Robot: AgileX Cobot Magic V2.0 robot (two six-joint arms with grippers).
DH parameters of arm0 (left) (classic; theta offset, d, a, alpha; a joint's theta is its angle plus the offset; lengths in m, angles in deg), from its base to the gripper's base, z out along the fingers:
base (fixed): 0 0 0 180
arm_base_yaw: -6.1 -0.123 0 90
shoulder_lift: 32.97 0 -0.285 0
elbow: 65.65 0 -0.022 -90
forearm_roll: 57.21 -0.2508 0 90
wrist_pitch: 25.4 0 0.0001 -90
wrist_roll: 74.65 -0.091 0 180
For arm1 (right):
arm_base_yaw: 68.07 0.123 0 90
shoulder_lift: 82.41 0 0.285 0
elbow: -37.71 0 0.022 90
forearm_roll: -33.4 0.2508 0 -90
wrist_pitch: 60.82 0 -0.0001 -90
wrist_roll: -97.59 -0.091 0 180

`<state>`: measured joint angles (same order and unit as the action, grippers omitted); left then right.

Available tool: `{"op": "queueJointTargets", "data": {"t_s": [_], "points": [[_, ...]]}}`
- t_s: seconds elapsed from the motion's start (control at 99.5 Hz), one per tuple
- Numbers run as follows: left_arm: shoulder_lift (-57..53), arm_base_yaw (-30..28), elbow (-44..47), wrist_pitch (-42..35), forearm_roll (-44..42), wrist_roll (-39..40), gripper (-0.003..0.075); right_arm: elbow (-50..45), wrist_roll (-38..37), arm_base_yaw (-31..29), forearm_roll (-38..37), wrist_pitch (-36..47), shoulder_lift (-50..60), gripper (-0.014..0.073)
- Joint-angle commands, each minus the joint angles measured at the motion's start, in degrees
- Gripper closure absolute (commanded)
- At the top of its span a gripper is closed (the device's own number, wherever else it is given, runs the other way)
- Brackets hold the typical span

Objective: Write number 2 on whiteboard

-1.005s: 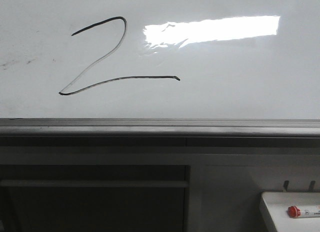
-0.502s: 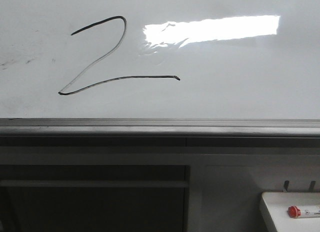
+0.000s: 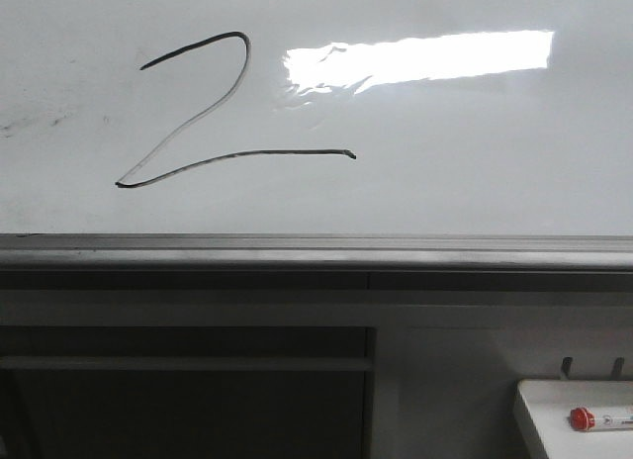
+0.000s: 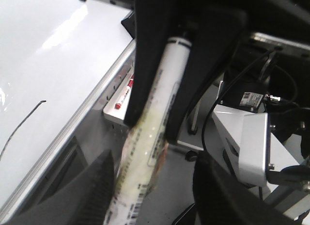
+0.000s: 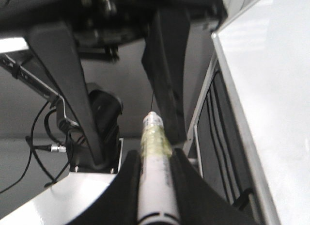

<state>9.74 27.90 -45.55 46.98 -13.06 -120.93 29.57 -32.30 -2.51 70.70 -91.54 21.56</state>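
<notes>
The whiteboard (image 3: 445, 162) fills the upper front view, and the black number 2 (image 3: 277, 152) stands on its left half. Neither gripper shows in the front view. My right gripper (image 5: 155, 157) is shut on a white marker (image 5: 156, 186), away from the whiteboard (image 5: 281, 89). The marker's yellowish taped end reaches between the wide-apart fingers of my open left gripper (image 4: 155, 186). In the left wrist view the marker (image 4: 150, 137) runs from the right gripper (image 4: 151, 125) down beside one left finger. The end of a stroke of the 2 (image 4: 22, 123) shows there too.
A grey metal rail (image 3: 316, 249) runs along the board's lower edge, with a dark frame below. A small white tray (image 3: 554, 410) at the lower right holds a red-capped marker (image 3: 582, 417). Cables and a white base (image 4: 242, 137) lie behind the arms.
</notes>
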Motion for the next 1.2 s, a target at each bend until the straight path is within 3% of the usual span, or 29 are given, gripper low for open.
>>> {"op": "queueJointTargets", "data": {"t_s": [0.0,0.221,0.733,0.854,1.095,1.186], "points": [[0.73,0.58,-1.82,-0.46,0.60,-0.06,0.0374,3.48,0.78,0.17,0.75,2.70,1.11,0.0654],[0.73,0.58,-1.82,-1.21,-3.20,-0.06,0.0374,5.00,0.78,0.17,0.75,-1.86,1.11,0.0654],[0.73,0.58,-1.82,-4.02,-3.10,-0.06,0.0377,5.00,0.78,0.17,0.75,-1.44,-0.09,0.0654],[0.73,0.58,-1.82,-4.02,-3.10,-0.06,0.0456,5.00,0.78,0.17,0.75,-1.44,-0.09,0.0654],[0.73,0.58,-1.82,-4.02,-3.10,-0.06,0.0742,5.00,0.78,0.17,0.75,-1.57,-0.09,0.0654],[0.73,0.58,-1.82,-4.02,-3.10,-0.06,0.0741,5.00,0.78,0.17,0.75,-1.83,-0.09,0.0654]]}}
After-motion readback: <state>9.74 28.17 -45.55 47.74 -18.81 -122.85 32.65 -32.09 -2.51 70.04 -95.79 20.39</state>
